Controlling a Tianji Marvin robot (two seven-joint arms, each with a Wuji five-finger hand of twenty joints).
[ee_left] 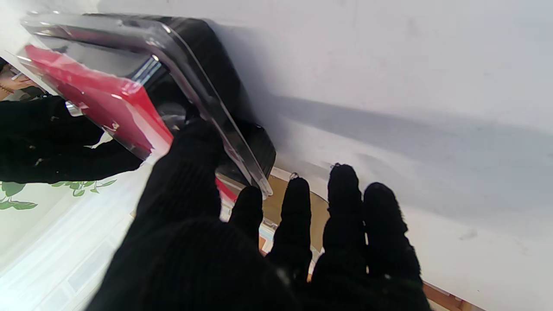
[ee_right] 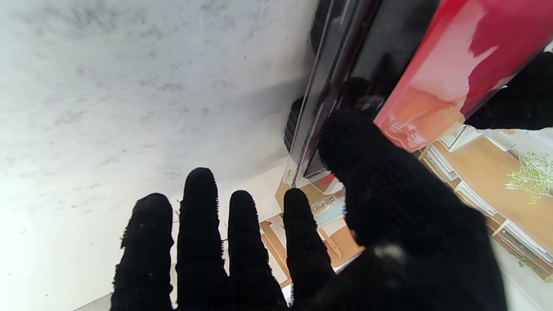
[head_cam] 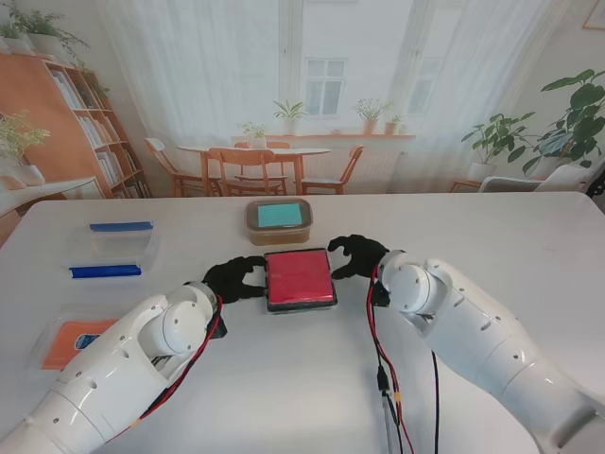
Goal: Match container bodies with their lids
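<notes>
Robot hands (head_cam: 234, 279) (head_cam: 356, 255) flank red-lidded container (head_cam: 300, 279).

The red-lidded container's (head_cam: 300, 279) dark body is mostly hidden under its lid; the orange lid (head_cam: 76, 341) is partly behind the left arm.

Stand view high, facing down the table (head_cam: 492, 246); both wrist views close in, sharing the red-lidded container (head_cam: 300, 279).

lidded box (head_cam: 300, 279) between hands, tub (head_cam: 279, 218) behind
</notes>
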